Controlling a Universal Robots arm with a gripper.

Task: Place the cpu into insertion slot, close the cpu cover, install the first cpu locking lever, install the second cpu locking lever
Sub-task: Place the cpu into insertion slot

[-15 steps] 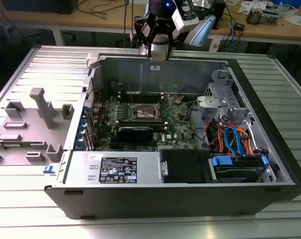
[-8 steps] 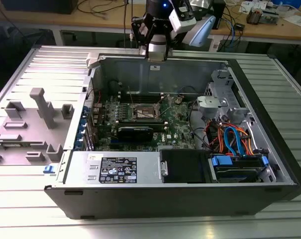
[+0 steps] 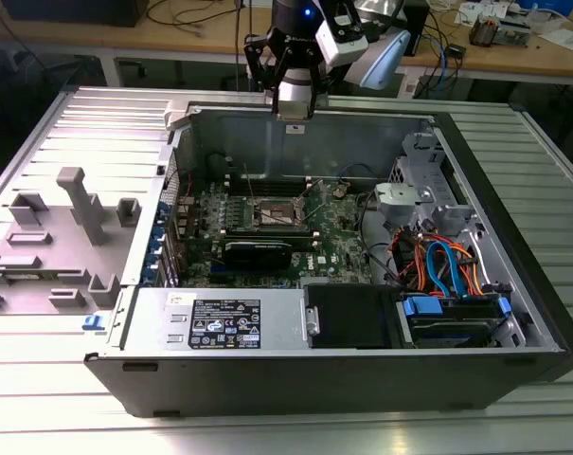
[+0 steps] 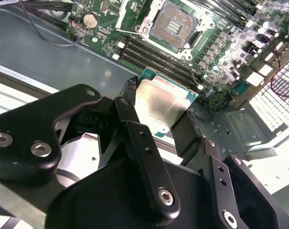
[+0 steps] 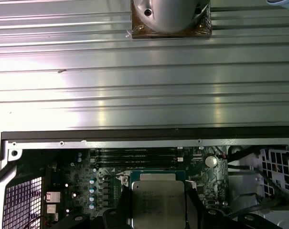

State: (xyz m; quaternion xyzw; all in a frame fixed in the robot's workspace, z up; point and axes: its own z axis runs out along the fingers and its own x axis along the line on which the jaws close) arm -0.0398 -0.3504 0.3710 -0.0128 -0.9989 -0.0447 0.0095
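- Task status: step one of four is under way. I judge that no step is complete.
- The cpu [image 4: 156, 112] is off the board and clamped in the gripper [image 4: 162, 102]. In both wrist views its dull silver-grey top faces the camera.
- Gripper state: the jaws are narrowed to the chip's width, with fingers [image 4: 182, 131] bearing on two opposite edges. I see the gripper touching nothing else.
- Gripper location, exterior view: upper centre of the frame, above the far wall of the computer case [image 3: 295, 379].
- The insertion slot [image 3: 277, 216] sits near the centre of the frame in the exterior view, on the motherboard [image 3: 338, 237], well apart from the gripper.
- In the second wrist view the slot's gold-brown contact field is bare and unoccupied, just beyond the memory slots [image 4: 154, 59].
- The cpu cover is not down over the socket. I cannot tell exactly how it lies.
- Locking levers: I cannot make them out, so I treat both as not installed.
- Remaining: seat the chip, close the cover, install both levers.
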